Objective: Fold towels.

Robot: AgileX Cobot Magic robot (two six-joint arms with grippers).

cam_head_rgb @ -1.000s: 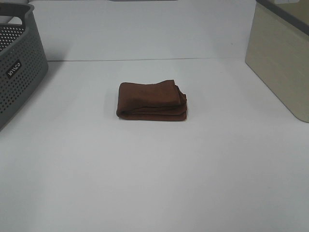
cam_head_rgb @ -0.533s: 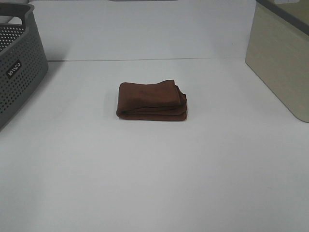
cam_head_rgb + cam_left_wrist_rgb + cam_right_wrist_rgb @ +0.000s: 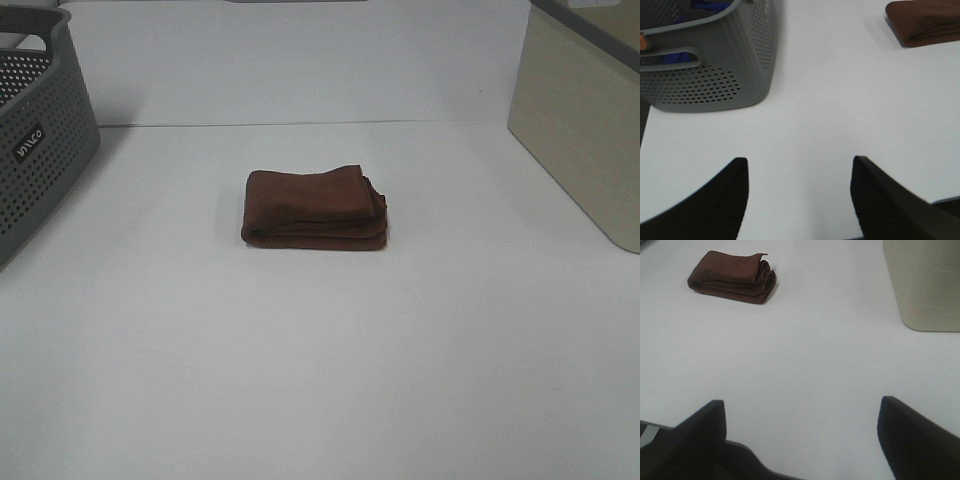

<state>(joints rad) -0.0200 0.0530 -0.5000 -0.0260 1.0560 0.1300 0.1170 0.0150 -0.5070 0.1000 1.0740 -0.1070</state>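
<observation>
A dark reddish-brown towel (image 3: 314, 208) lies folded into a compact stack in the middle of the white table (image 3: 320, 360); it also shows as the towel (image 3: 925, 21) in the left wrist view and the towel (image 3: 734, 277) in the right wrist view. Neither arm appears in the high view. My left gripper (image 3: 798, 167) hovers open over bare table, well away from the towel. My right gripper (image 3: 801, 410) is open too, with nothing between its fingers, the towel far off.
A grey perforated basket (image 3: 35, 140) stands at the table's left edge; in the left wrist view the basket (image 3: 715, 65) holds blue fabric. A beige bin (image 3: 585, 120) stands at the right, seen also as the bin (image 3: 922, 282).
</observation>
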